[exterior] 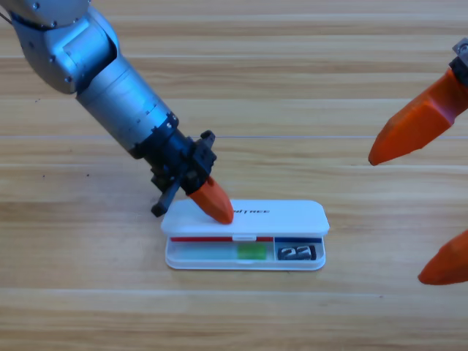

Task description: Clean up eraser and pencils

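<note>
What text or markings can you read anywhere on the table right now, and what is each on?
Dark printed word on the white plastic case lid, beside the left gripper: reads "NITREE", its start hidden.
White marks on the small black rectangular eraser in the case's right compartment: look like "22", not certain.
Nothing else readable.
</note>
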Robot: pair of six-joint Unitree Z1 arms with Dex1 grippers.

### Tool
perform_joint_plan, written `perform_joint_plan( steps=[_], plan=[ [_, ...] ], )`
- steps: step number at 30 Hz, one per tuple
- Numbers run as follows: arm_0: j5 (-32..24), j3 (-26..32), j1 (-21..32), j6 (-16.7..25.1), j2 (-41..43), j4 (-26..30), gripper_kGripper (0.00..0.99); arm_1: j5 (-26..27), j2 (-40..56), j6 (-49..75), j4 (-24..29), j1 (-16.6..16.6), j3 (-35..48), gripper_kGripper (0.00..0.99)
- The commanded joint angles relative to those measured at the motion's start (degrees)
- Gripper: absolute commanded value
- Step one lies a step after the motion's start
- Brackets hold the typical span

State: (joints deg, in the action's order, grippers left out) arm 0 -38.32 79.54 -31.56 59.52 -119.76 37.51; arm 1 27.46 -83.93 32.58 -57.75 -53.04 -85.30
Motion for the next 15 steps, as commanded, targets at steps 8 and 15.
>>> perform_joint_plan(
  steps=[8, 15],
  plan=[
    [0.35, -4.31, -1.75, -0.46, -2.23, -3.76, 0.0, 1.28, -2.91, -1.03, 2.12, 1.53, 1.37, 0.988],
    [0.35, -5.63, -1.92, -0.46, -3.37, -5.61, 0.0, -0.48, -3.35, -3.05, 3.08, 1.62, 1.37, 0.989]
  ],
)
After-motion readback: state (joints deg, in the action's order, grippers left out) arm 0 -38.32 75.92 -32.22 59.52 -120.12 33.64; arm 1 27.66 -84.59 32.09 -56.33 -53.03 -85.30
